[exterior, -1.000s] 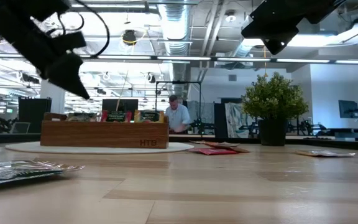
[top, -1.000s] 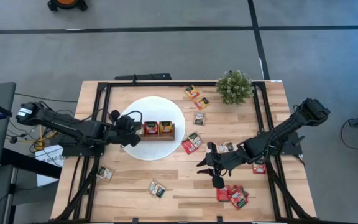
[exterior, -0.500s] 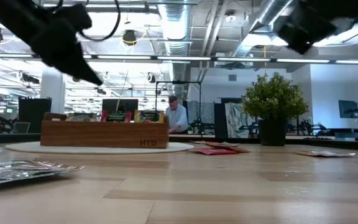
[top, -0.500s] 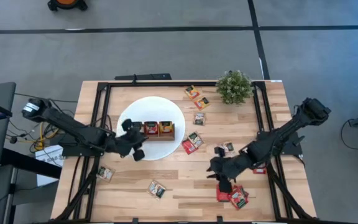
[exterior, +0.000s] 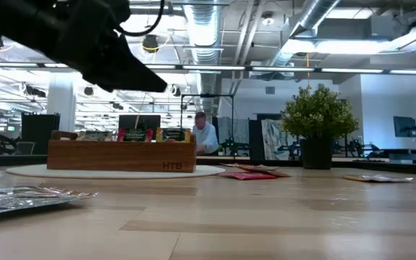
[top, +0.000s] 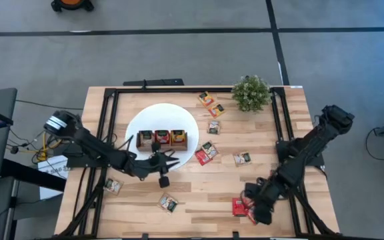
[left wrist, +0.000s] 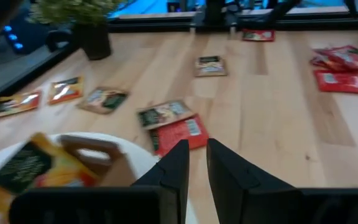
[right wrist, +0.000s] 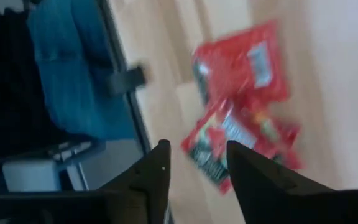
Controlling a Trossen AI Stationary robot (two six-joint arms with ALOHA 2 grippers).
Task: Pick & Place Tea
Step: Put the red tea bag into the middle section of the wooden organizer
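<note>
The left hand (top: pixel 163 165) hangs over the bench (top: pixel 199 193) just off the near edge of the white disc (top: pixel 159 115), its fingers drawn nearly together with nothing between them, as the left wrist view makes plain; that narrow, empty set suits a hand travelling between the wooden tray (top: pixel 161 140) and the loose tea rather than one at work on a sachet. The right hand (top: pixel 257 205) is well above the pile of red sachets (top: pixel 240 208) near the bench's front right corner, fingers (right wrist: pixel 156 167) parted moderately and empty, which looks like the approach to a pick. The tea is partly stored and mostly scattered: some packets stand in the tray's compartments, a red one and a white-and-green one (top: pixel 206 152) lie just beside the disc, others near the potted plant (top: pixel 251 93), and two (top: pixel 168 202) toward the front left. The high view alone gives this spread and tells the arms apart; the right wrist view alone shows the red pile (right wrist: pixel 244 106) directly ahead of the open fingers; the low view shows the tray (exterior: pixel 121 154) with packet tops above its wall, a silvery sachet (exterior: pixel 27 196) in the foreground, and a person in the room beyond.
</note>
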